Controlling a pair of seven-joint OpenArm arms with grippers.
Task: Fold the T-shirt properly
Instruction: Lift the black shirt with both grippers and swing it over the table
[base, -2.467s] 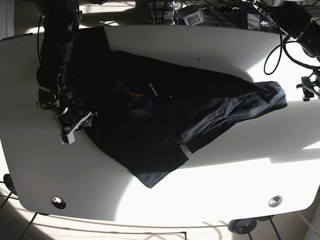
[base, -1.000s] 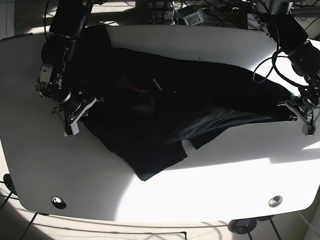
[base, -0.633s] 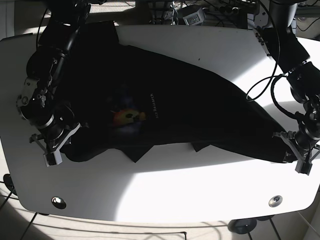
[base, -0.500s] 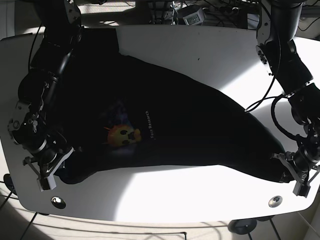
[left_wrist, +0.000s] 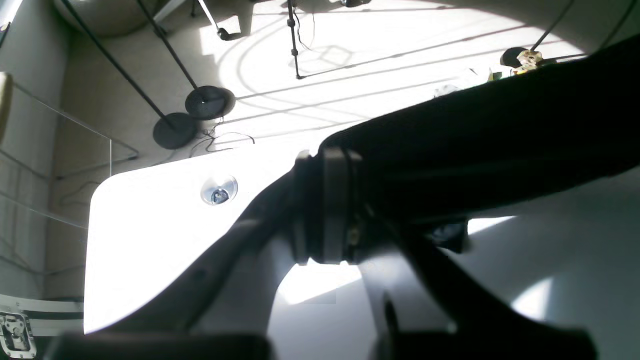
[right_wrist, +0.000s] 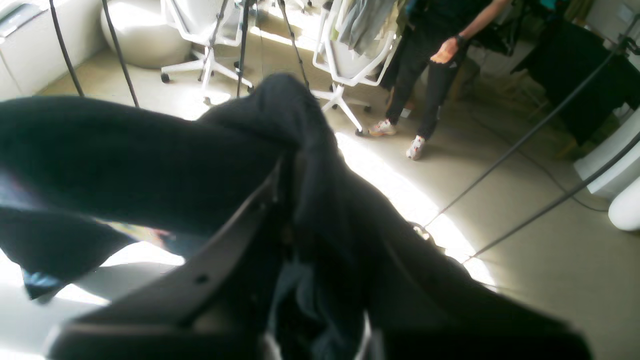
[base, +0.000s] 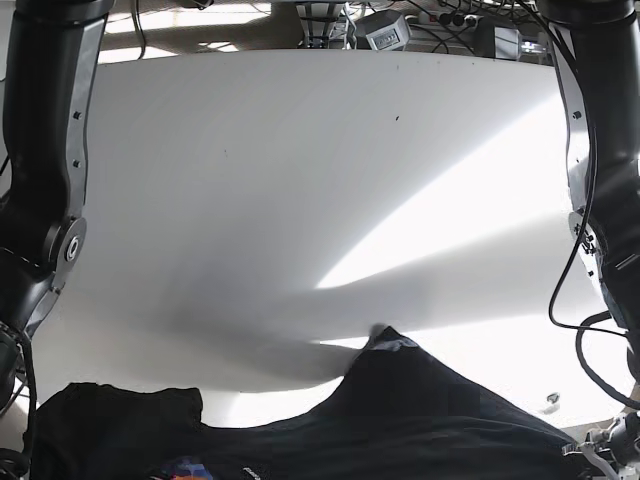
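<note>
The black T-shirt (base: 400, 420) hangs stretched across the bottom of the base view, lifted off the white table (base: 300, 150), with a bit of its coloured print at the lower edge. In the left wrist view my left gripper (left_wrist: 327, 205) is shut on a bunched edge of the T-shirt (left_wrist: 500, 135), which runs off to the right above the table (left_wrist: 150, 225). My right gripper (right_wrist: 287, 175) is shut on a thick fold of the T-shirt (right_wrist: 125, 160), high over the floor. Both arms reach down the sides of the base view; the left gripper is out of view there, the right one partly shows.
Cables and boxes (base: 385, 30) line the table's far edge. A metal bolt (left_wrist: 218, 190) sits near the table corner. Stand bases (left_wrist: 202, 102) rest on the floor beyond. A person (right_wrist: 430, 60) and white chairs (right_wrist: 350, 50) are in the room.
The T-shirt lay spread on the table; both arms pulled it toward the front edge and lifted it, so the tabletop now shows bare and the cloth hangs close to the camera.
</note>
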